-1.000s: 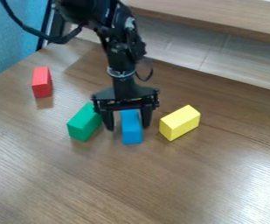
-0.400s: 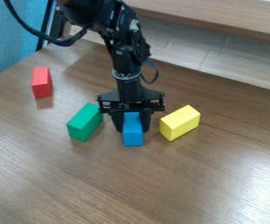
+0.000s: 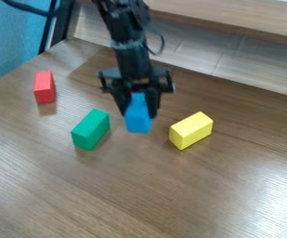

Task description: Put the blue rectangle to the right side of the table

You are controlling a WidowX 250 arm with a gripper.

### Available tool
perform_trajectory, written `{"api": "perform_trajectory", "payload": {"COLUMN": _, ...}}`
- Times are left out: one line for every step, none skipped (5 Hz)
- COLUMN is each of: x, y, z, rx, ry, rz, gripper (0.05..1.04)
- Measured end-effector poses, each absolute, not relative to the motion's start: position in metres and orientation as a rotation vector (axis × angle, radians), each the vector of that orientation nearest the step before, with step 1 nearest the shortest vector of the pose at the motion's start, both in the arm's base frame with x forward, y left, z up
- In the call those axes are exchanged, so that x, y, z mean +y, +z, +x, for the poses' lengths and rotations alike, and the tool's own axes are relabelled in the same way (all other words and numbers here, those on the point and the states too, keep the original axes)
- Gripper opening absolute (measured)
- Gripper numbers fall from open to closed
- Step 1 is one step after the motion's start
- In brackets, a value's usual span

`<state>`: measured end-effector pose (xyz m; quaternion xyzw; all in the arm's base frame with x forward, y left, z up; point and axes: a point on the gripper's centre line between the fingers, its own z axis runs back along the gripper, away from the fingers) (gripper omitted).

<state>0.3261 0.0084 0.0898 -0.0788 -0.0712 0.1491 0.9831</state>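
1 end effector (image 3: 138,113), part-spread, pinched blue blk. (image 3: 138,122) by its sides; green blk. (image 3: 91,129) & yellow blk. (image 3: 191,130) lay apart, 1 either side.

The arm (image 3: 122,28) is black, with angular, uneven housings and a greyish band (image 3: 128,45) round its tubular lower section. A thick black cable (image 3: 26,8) and a thinner dark wire (image 3: 162,44) curve beside it. The black gripper (image 3: 139,114) has a broad crosspiece and two dark fingers (image 3: 152,103).
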Motion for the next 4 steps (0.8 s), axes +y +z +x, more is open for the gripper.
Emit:
{"api": "perform_trajectory", "payload": {"x": 0.025, "y": 0.103, "z": 0.32, "rx": -0.155, "ry": 0.251, "rz": -0.188, "gripper": 0.578}}
{"api": "perform_trajectory", "payload": {"x": 0.027, "y": 0.103, "z": 0.311, "rx": -0.155, "ry": 0.181, "rz": -0.186, "gripper": 0.578}}
{"api": "perform_trajectory", "payload": {"x": 0.02, "y": 0.095, "z": 0.29, "rx": -0.127, "ry": 0.124, "rz": -0.191, "gripper": 0.578}}
{"api": "perform_trajectory", "payload": {"x": 0.011, "y": 0.097, "z": 0.271, "rx": -0.147, "ry": 0.048, "rz": -0.22, "gripper": 0.578}}
